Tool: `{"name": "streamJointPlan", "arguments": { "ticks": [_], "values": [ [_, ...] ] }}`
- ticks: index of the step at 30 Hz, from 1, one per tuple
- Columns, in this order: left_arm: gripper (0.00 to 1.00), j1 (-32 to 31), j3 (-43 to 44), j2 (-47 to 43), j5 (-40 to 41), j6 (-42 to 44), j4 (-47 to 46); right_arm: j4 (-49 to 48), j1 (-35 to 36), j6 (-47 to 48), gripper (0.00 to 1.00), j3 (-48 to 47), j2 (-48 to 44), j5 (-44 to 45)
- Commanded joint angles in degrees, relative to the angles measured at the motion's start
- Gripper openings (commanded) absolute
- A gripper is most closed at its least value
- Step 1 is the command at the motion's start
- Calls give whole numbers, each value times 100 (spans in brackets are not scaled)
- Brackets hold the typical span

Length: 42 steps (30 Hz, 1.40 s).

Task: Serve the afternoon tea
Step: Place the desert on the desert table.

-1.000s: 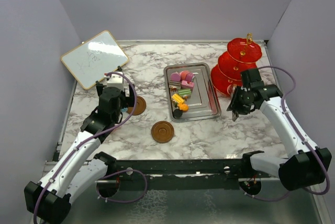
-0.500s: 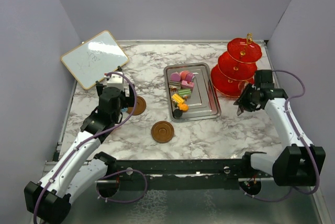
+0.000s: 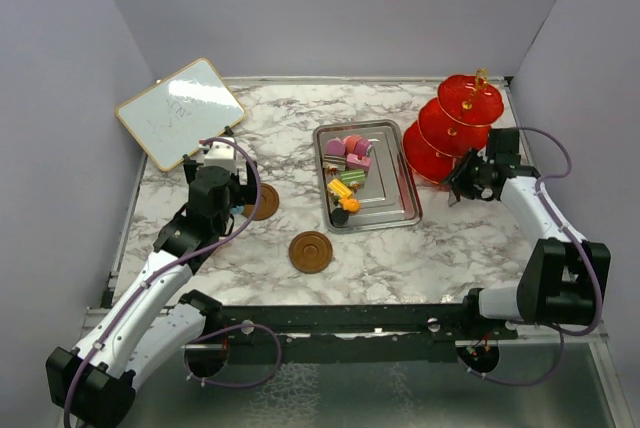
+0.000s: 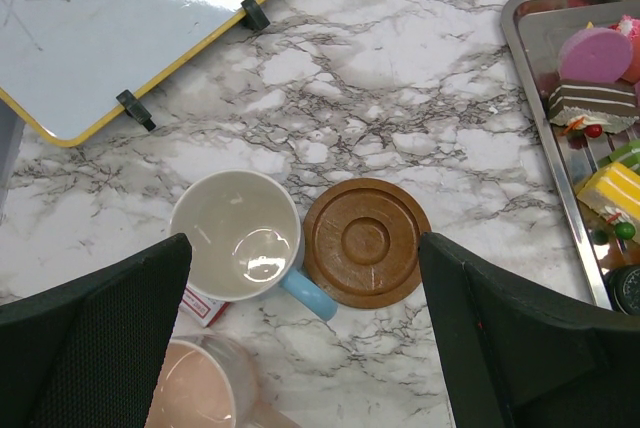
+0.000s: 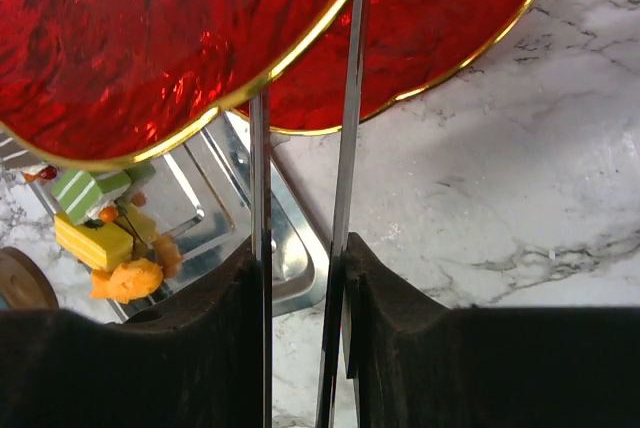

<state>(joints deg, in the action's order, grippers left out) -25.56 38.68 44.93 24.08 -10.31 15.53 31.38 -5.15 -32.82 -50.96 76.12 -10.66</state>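
My right gripper [image 5: 300, 278] is shut on a pair of steel tongs [image 5: 345, 148]. The tongs' blades run under the gold rim of the red three-tier stand [image 5: 150, 38], so their tips are hidden. In the top view this gripper [image 3: 462, 186] sits against the stand's [image 3: 455, 123] lower tiers. The cake pieces [image 3: 348, 163] lie on the steel tray [image 3: 400, 198]. My left gripper [image 4: 310, 348] hangs open over the blue cup [image 4: 240, 238], which touches a brown saucer [image 4: 365, 243]. The pink cup [image 4: 195, 398] is at the near left. A second saucer [image 3: 310, 251] lies nearer the front.
A wood-framed whiteboard [image 3: 180, 113] leans at the back left. A small red-and-white packet [image 4: 200, 303] lies by the blue cup. The tray's corner [image 5: 200, 208] and yellow [image 5: 92, 240] and green [image 5: 85, 191] cakes sit just left of the tongs. Walls close three sides.
My right arm has moved slightly back and down at the red stand, carrying the tongs under its tiers. The left arm has not moved.
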Motion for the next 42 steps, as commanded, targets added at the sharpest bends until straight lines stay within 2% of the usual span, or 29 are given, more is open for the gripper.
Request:
{"name": "streamJointPlan", "arguments": {
  "ticks": [1,9,18,23,28,40,42],
  "values": [
    [99,25,44,-82,1,46,60,-828,-91,114,29,33,138,-350],
    [99,31,44,-80,-22,45,59,-1474,-300,688,30,173,632,-850],
    [99,27,44,-54,-19,54,71,-1561,-627,957,34,111,926,-1130],
    [99,32,44,-62,-8,55,66,-1276,-740,1058,44,30,668,-1106],
    [99,30,57,-71,-16,48,65,-1111,-742,981,48,85,374,-1025],
    [99,32,70,-81,-16,37,82,70,-742,684,43,247,-239,-301],
    [99,31,78,-89,-71,31,94,272,-742,711,43,303,-390,-408]
  ]
}}
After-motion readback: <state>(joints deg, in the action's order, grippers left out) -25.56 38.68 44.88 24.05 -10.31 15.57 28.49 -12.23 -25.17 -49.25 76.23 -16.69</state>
